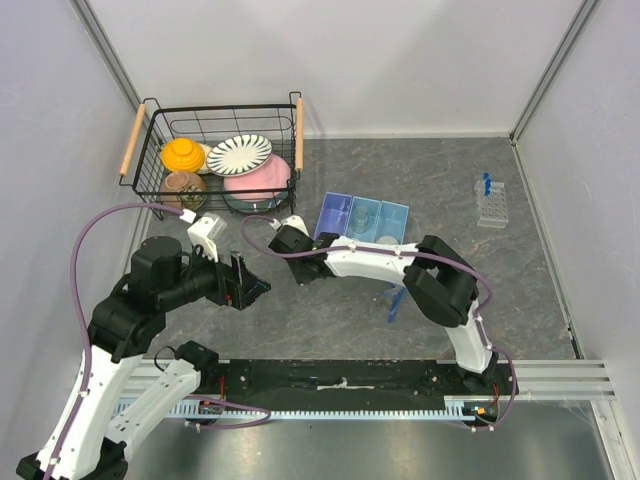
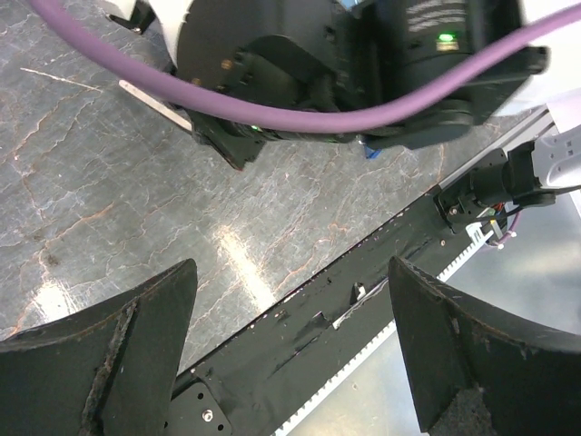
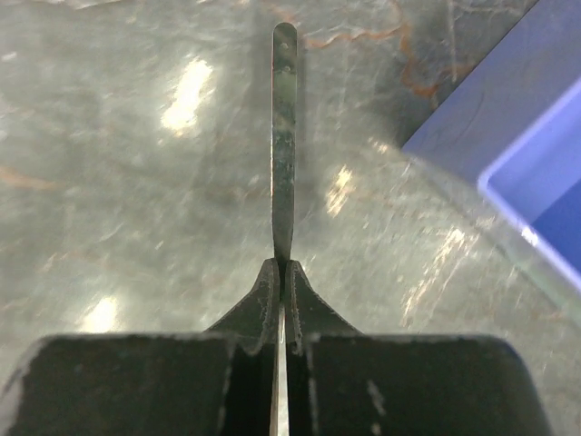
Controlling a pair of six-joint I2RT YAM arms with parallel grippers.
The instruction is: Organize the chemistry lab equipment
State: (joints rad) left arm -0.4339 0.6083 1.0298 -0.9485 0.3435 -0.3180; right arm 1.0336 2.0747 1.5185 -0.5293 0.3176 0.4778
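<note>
Right pincer [image 3: 283, 272] is clenched on the thin metal spatula [image 3: 284, 136], gripping one end so the blade juts straight ahead, low over the worktop [image 3: 136, 182] just left of the blue tray [image 3: 536, 173], probably for carrying. Left pincer [image 2: 290, 300] gapes, released. Whether the blade touches the worktop, I can't tell.

Counter [image 1: 330, 320]: grey marble look w/ rusty veins. Basket [image 1: 215, 122]: blk wire, tan wood handles. In it: blk/wht striped plate [image 1: 240, 153], pink bowl [image 1: 260, 180], orange dish [image 1: 183, 153]. Tray [image 1: 335, 215] blue. Tube rack [image 1: 492, 208] clear, blue caps. Spatula [image 3: 284, 136] dull silver. Right claw [image 3: 283, 272] blk. Cable [image 1: 76, 265] purple.
</note>
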